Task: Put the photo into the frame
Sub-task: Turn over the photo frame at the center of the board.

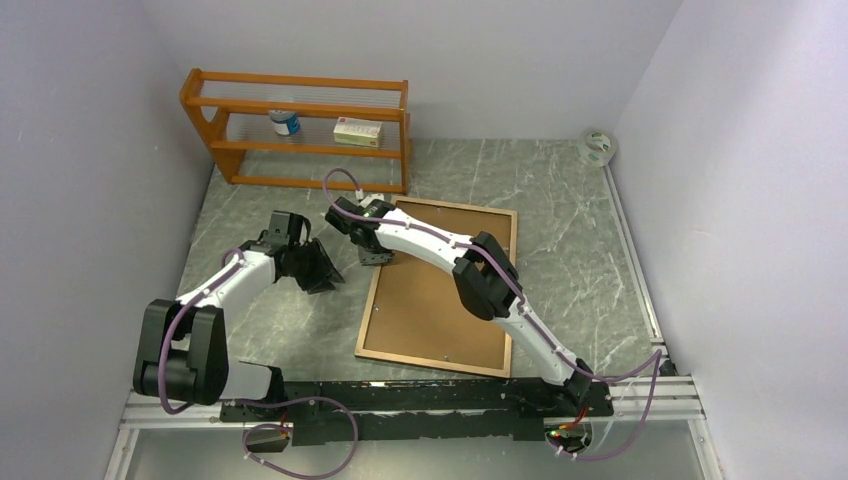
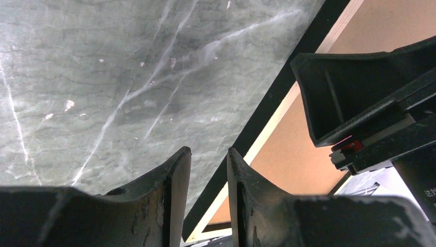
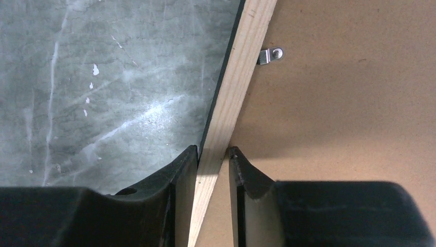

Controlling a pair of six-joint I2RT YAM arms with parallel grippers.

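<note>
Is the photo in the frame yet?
Hard to say. Done: the frame lies back up with the brown board in it. Now: the right fingers grip its wood edge; the left fingers hang empty. To check: no photo shows, so I cannot tell if it is underneath.

We find the frame flat on the table, the backing board inside it. Behind it to the left stands the shelf rack, with a bottle and a box on it. The left gripper sits left of the frame; the right gripper straddles its far-left rail.
</note>
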